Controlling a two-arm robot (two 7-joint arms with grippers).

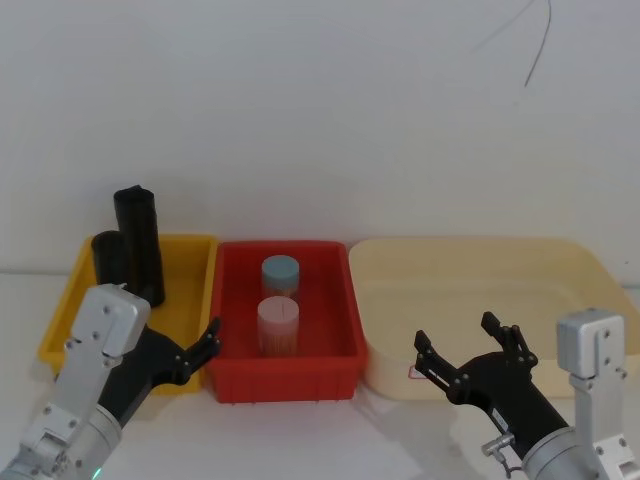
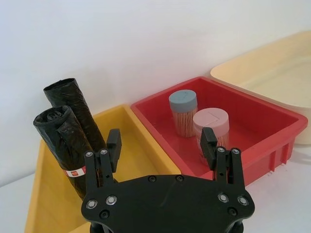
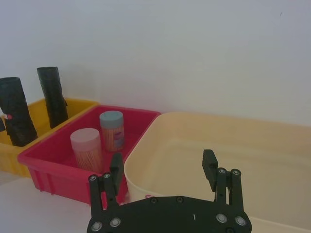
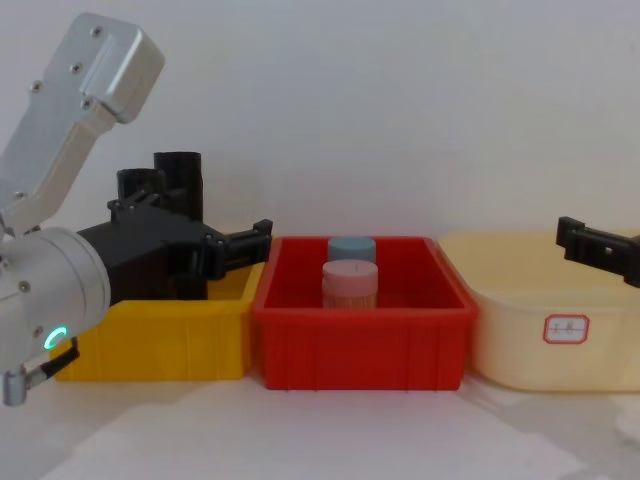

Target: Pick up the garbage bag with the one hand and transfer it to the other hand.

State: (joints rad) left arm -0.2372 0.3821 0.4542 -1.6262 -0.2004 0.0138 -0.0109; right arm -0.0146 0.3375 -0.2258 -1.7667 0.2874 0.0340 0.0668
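Observation:
The garbage bag (image 2: 60, 138), a black roll with a small red-and-white label, stands upright in the yellow bin (image 1: 190, 255); in the head view it is the shorter roll (image 1: 108, 260). A taller plain black roll (image 1: 138, 240) stands just behind it. My left gripper (image 2: 160, 141), on the arm with the green ring, is open with nothing between its fingers. It hovers over the yellow bin's front right corner (image 1: 205, 345), short of the rolls. My right gripper (image 1: 456, 335) is open and empty in front of the cream tub (image 1: 470, 260).
A red bin (image 1: 285, 375) between the yellow bin and the cream tub holds two jars, one with a blue lid (image 1: 280, 272) and one with a pink lid (image 1: 279, 322). A white wall rises close behind the bins. Bare white table lies in front.

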